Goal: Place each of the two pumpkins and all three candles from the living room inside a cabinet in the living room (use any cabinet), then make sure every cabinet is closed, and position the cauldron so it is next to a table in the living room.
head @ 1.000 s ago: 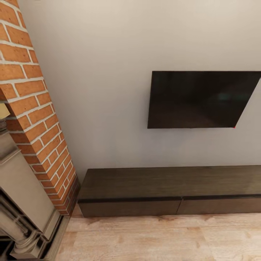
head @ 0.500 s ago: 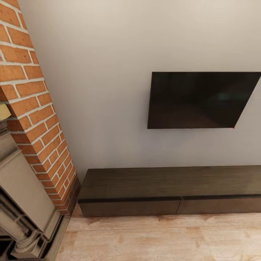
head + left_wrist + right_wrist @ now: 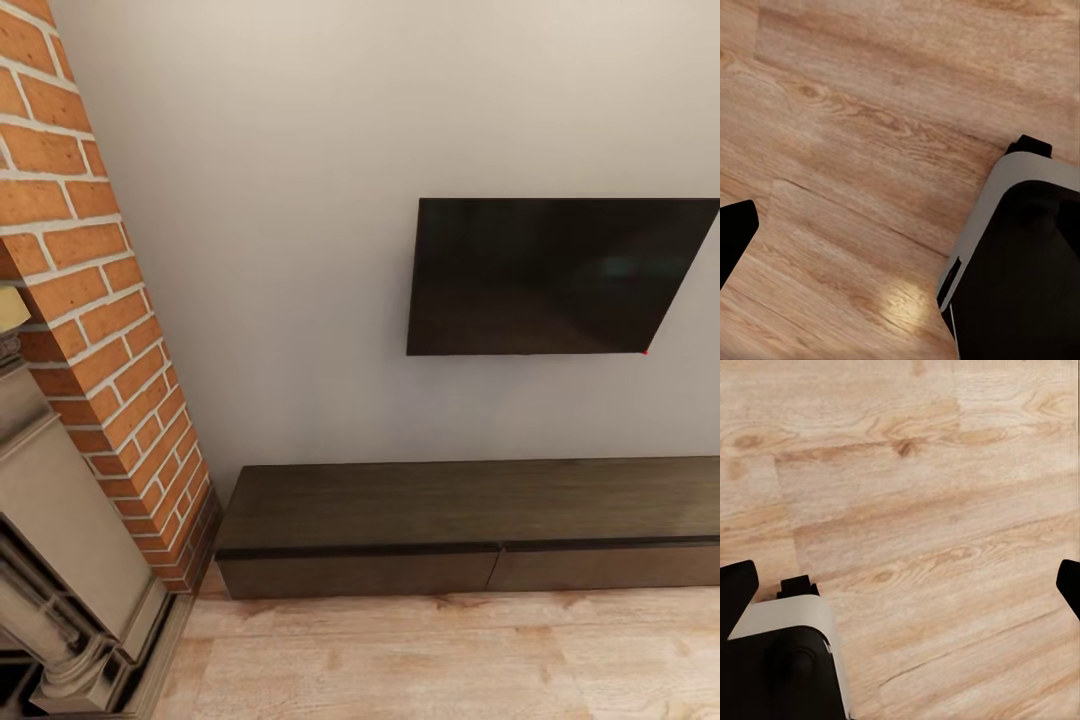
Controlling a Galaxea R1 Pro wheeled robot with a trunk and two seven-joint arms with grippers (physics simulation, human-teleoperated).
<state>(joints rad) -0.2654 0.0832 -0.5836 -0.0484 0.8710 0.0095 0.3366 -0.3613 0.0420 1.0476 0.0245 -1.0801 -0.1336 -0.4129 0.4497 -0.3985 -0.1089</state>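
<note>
The robot faces the long, low, dark brown wooden cabinet [image 3: 470,525], which stands on the pale plank floor [image 3: 440,655] against the light grey wall [image 3: 280,220], just beside the red brick chimney column [image 3: 95,300] and below the flat black wall-mounted television [image 3: 555,275]. Both flat drawer fronts that show sit flush with the frame, so this stretch of the cabinet reads as closed, and its top is bare. No pumpkin, candle or cauldron can be made out, so the step in hand looks like travel or a check of the cabinet rather than any carrying. The next move, as I judge it, calls for turning the base and head to find the orange pumpkins or tan candles elsewhere in the room, or rolling closer to pull a drawer front outward. The head view gives the room: cabinet, television, brick and the carved grey stone fireplace surround [image 3: 60,560]. The wrist views give what it lacks: both arms hang pointing at the floor, with the grey and black robot base [image 3: 1016,255] close below. In the left wrist view one dark fingertip [image 3: 733,232] shows at the edge; in the right wrist view dark fingers [image 3: 735,592] sit at opposite edges, spread wide with nothing between them. Whether the left pair is spread I cannot tell.
</note>
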